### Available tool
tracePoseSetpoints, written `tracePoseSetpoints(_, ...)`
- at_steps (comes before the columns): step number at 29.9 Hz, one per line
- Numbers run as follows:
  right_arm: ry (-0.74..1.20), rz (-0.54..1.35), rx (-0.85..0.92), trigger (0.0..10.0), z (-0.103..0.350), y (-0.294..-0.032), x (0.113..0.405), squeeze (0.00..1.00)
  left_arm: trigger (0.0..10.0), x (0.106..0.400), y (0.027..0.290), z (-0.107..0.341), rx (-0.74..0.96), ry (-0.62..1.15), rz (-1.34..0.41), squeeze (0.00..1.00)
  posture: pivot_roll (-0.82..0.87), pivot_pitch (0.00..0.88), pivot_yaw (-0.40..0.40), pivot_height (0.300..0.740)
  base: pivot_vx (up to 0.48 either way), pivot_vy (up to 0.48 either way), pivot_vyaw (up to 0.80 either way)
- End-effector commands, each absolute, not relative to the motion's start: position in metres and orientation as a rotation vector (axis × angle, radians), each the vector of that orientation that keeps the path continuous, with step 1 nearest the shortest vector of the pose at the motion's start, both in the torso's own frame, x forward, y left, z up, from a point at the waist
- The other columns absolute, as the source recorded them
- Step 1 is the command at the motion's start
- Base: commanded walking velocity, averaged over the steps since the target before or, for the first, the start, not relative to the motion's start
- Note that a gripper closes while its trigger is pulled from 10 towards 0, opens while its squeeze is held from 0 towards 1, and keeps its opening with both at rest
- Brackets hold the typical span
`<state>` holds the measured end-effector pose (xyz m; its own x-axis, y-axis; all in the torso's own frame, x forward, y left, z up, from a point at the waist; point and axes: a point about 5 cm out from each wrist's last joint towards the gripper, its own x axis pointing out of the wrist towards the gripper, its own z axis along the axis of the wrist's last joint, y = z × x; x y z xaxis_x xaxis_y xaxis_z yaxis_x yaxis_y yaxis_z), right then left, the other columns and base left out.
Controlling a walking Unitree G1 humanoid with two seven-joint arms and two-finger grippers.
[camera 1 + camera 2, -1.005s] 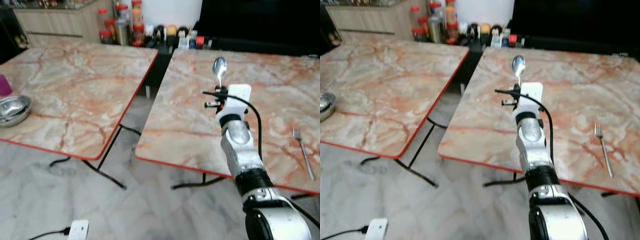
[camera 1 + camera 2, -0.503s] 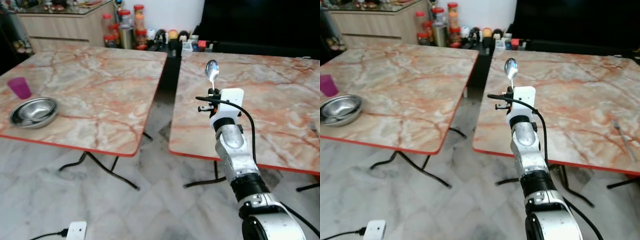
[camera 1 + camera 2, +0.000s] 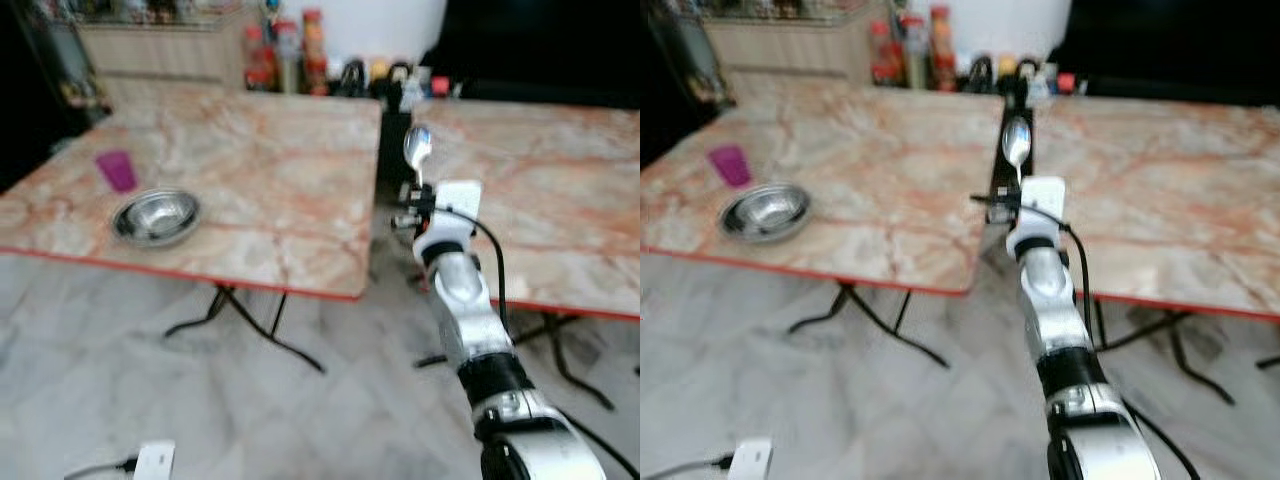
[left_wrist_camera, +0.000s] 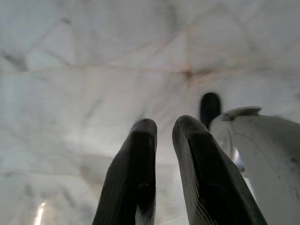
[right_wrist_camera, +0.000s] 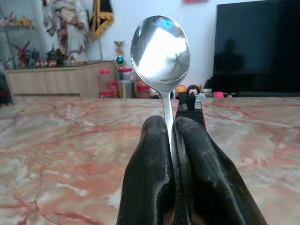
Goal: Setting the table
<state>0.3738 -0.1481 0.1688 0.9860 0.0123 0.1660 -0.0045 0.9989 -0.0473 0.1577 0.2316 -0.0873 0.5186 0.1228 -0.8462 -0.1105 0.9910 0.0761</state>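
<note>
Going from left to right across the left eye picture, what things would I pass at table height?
Purple cup → steel bowl → left marble table → spoon held upright in the right pincer → right marble table.

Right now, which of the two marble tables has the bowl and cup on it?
The left table: the steel bowl and purple cup sit near its front edge. The right table lies beyond the spoon clamped in the right gripper.
</note>
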Motion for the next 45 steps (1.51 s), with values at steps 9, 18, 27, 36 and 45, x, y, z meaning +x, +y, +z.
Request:
tracePoseSetpoints(9,-0.160,-0.010,-0.049,10.0,0.1662,-0.1528,0.3723,0.00,10.0,0.1554,0.2320,-0.0883,0.003,1.024,0.152,0.00,0.03,0.000,0.007,0.740,0.000,0.480,0.00)
tracePoseSetpoints(18,-0.155,-0.006,-0.054,10.0,0.1647,-0.1526,0.3717,0.00,10.0,0.1557,0.2318,-0.0882,0.001,1.023,0.154,0.00,0.04,0.000,0.005,0.740,0.000,0.480,0.00)
tracePoseSetpoints(27,-0.154,-0.001,-0.054,10.0,0.1642,-0.1512,0.3715,0.00,10.0,0.1559,0.2315,-0.0882,0.002,1.021,0.155,0.00,0.04,0.000,0.005,0.740,0.000,0.480,0.00)
tracePoseSetpoints(36,-0.152,0.000,-0.053,10.0,0.1636,-0.1509,0.3715,0.00,10.0,0.1559,0.2318,-0.0881,0.005,1.020,0.158,0.00,0.04,0.000,0.003,0.740,0.000,0.155,0.00)
tracePoseSetpoints(45,-0.143,0.003,-0.050,10.0,0.1619,-0.1499,0.3717,0.00,10.0,0.1586,0.2320,-0.0865,0.003,0.994,0.157,0.00,0.04,0.000,0.005,0.740,0.000,0.000,0.00)
